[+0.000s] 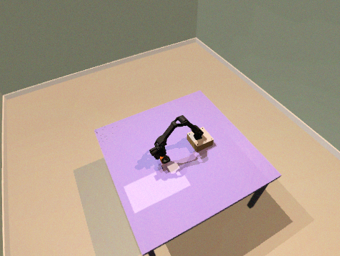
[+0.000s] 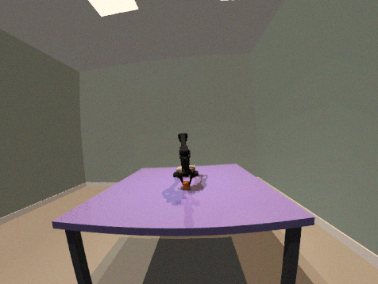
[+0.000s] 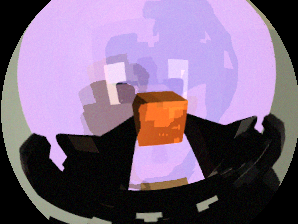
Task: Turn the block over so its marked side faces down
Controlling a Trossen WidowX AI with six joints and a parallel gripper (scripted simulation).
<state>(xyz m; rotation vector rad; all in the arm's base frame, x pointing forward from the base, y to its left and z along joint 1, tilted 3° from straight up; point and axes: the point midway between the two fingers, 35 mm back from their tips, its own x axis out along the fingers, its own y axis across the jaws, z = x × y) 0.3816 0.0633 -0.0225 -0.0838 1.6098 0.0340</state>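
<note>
block sits squarely between the jaws, gripped on two opposite sides near the middle of the counter, low over it, ready to roll over.

Open desk is seen all around the pincer; only the arm's tan base is found standing nearby, behind it.

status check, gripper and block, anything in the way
Gripper shut on the orange block. Block low over the purple table, marked side not discernible. Nothing near it on the table.
</note>
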